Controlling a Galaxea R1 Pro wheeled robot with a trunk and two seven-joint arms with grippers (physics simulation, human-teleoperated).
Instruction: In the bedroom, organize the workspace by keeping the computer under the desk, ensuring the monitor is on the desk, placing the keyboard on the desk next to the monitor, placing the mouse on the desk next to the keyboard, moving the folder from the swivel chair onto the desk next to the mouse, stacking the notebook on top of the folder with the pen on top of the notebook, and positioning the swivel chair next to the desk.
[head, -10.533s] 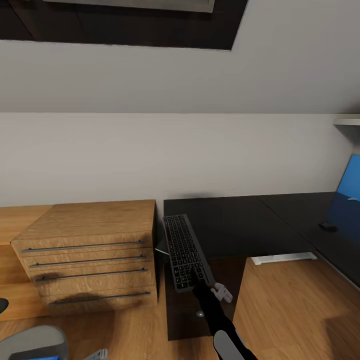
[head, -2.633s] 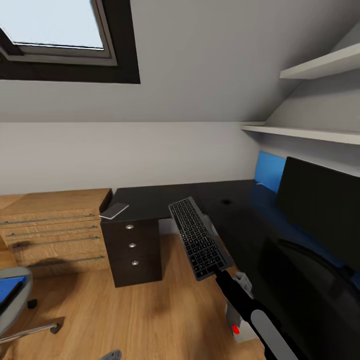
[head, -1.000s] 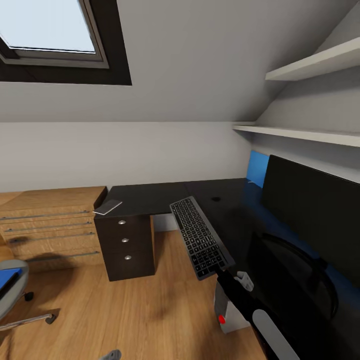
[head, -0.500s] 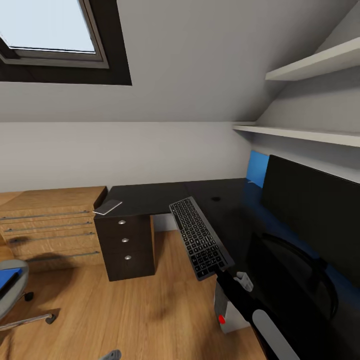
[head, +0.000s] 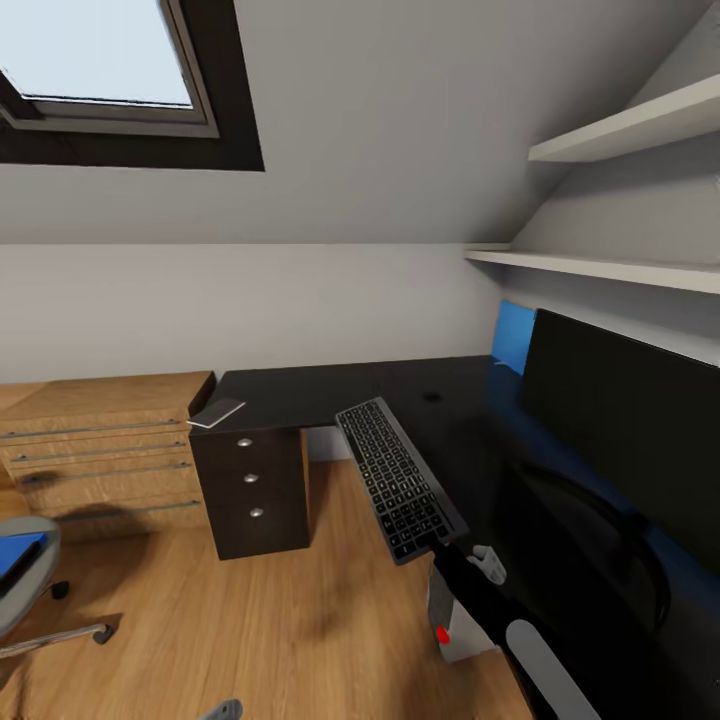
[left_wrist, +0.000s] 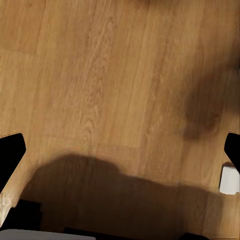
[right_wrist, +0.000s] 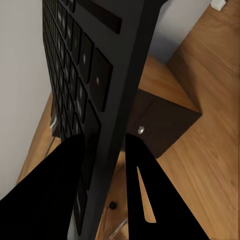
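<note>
Here our right hand (head: 437, 545) is clamped on the near short end of the keyboard (head: 398, 476), one finger (right_wrist: 55, 190) over the keys and the other under the base in the right wrist view. The keyboard reaches away from the hand, its long axis running forward and a little leftward toward the far wall, and it is carried in the air above the inner edge of the counter (head: 300, 392), with floor (head: 300, 620) below part of it. The monitor (head: 630, 420) stands to the right of the keyboard, on the right wing of the counter, so we judge the coming move to be a swing rightward and down with the long axis turned to lie alongside the screen. The right arm is plainly the nearer one. Our left hand (left_wrist: 120, 150) hangs over bare wooden floor, its fingertips spread wide with nothing between them. Further out, a flat grey item (head: 216, 412) lies on the counter's left end above a drawer unit (head: 252, 490), a wooden dresser (head: 100, 440) sits beside it, and the swivel chair (head: 25, 585) with something blue on its seat stands well apart at the left edge.
</note>
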